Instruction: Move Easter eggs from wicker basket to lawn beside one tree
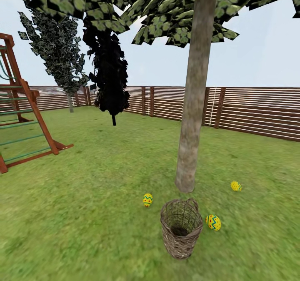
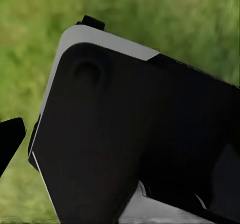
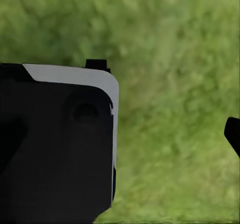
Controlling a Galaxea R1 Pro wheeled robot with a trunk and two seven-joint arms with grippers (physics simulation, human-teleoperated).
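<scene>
Both wrists angled groundward, empty-handed.

Slatted brown fence point(image 1: 250, 114), wooden climbing frame point(image 1: 21, 122), pale sky point(image 1: 258, 56)

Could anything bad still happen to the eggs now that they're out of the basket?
Maybe two things. The Easter eggs are round and lie loose on the lawn, so a bump could roll one away from the tree. One egg lies right beside the wicker basket, so if the robot drives closer or knocks the basket over, that egg could get pushed.
</scene>
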